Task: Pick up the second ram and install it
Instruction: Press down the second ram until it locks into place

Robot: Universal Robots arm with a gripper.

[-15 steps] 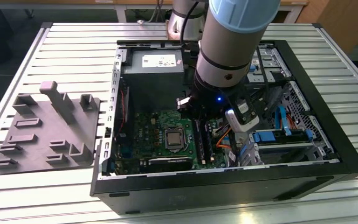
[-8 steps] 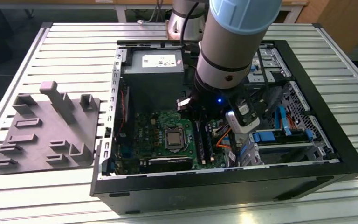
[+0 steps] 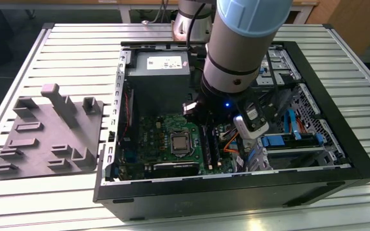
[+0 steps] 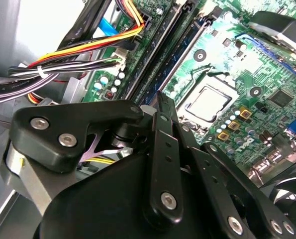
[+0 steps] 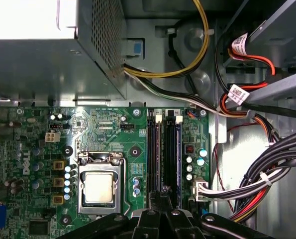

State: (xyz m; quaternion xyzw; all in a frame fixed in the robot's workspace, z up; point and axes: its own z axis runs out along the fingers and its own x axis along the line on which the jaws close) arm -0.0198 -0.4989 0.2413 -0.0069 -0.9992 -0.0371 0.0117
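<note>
Nearest the lens in the second wrist view, the gripper is black linkages and bolts, its fingers drawn together to a narrow tip just above the memory slots. It looks pinched shut, though whether a board edge sits between the tips cannot be told.

In the first wrist view, the gripper hangs over two long black slot rails beside the filled processor socket on the green motherboard. The second ram appears to be the dark blue-green strip standing on edge in the rail nearer the cable bundle, directly under the gripper.

By judgement, the stick is light, thin, stiff and fragile; it should be held by its long top edge, and pressed straight down.

In the exterior view, the open computer case lies on a slatted worktop beside a grey moulded tray.
</note>
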